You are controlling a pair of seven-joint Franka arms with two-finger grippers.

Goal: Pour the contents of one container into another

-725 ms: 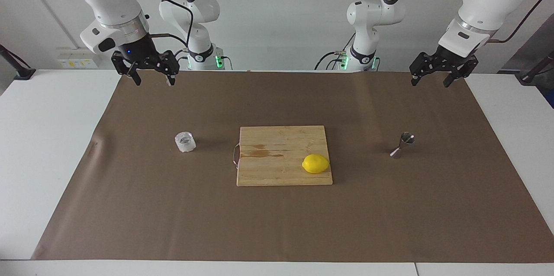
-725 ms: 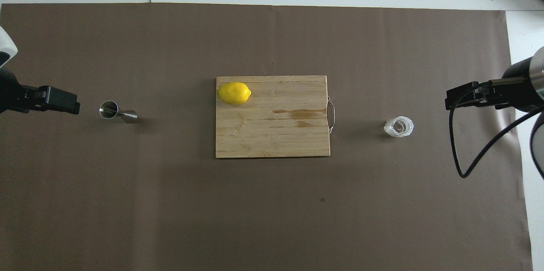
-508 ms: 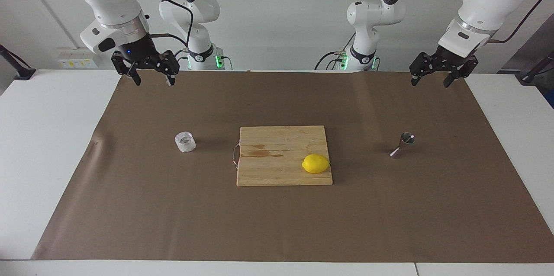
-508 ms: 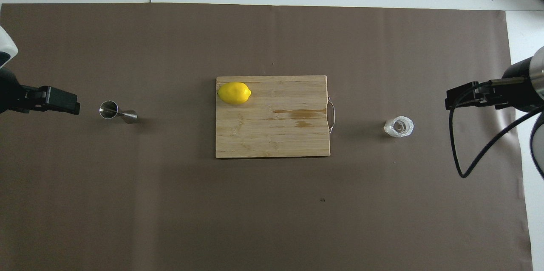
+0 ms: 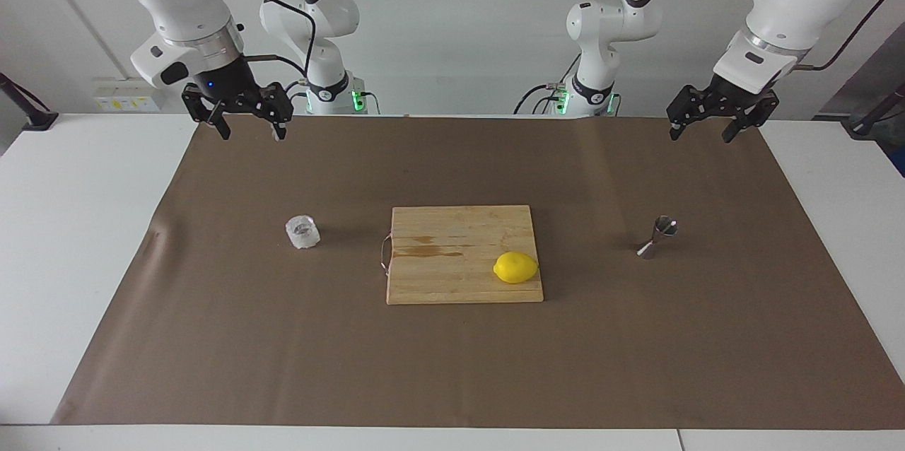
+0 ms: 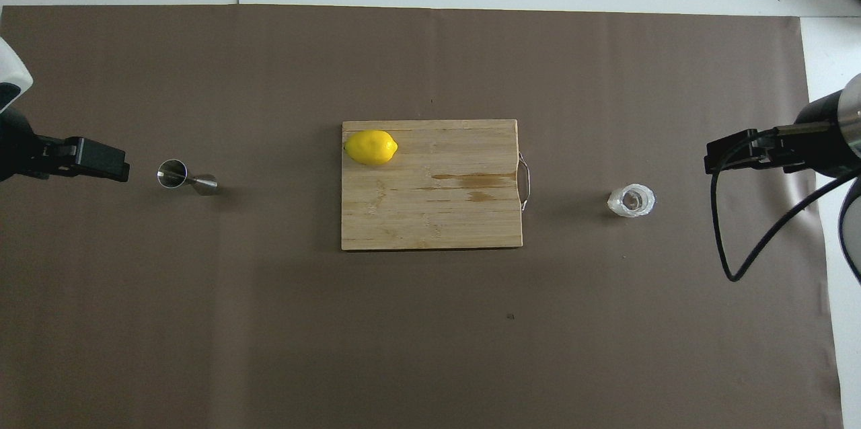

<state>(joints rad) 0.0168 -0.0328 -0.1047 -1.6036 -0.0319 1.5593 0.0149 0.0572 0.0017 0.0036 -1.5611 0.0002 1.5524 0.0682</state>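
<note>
The squat clear glass tumbler (image 5: 302,232) (image 6: 631,200) stands upright on the brown mat, toward the right arm's end of the table. The small steel jigger (image 5: 661,236) (image 6: 185,177) stands on the mat toward the left arm's end. My right gripper (image 5: 252,133) (image 6: 717,159) hangs open and empty above the mat's edge at the tumbler's end. My left gripper (image 5: 702,133) (image 6: 116,165) hangs open and empty above the mat at the jigger's end. Neither gripper touches anything.
A wooden cutting board (image 5: 438,274) (image 6: 437,220) lies mid-mat between the two containers. On it, at a corner on the jigger's side, rests a yellow lemon (image 5: 515,267) (image 6: 370,147). A black cable (image 6: 746,247) loops down from the right arm.
The left gripper has edged slightly toward the jigger. The right gripper, tumbler, jigger and lemon have not moved.
</note>
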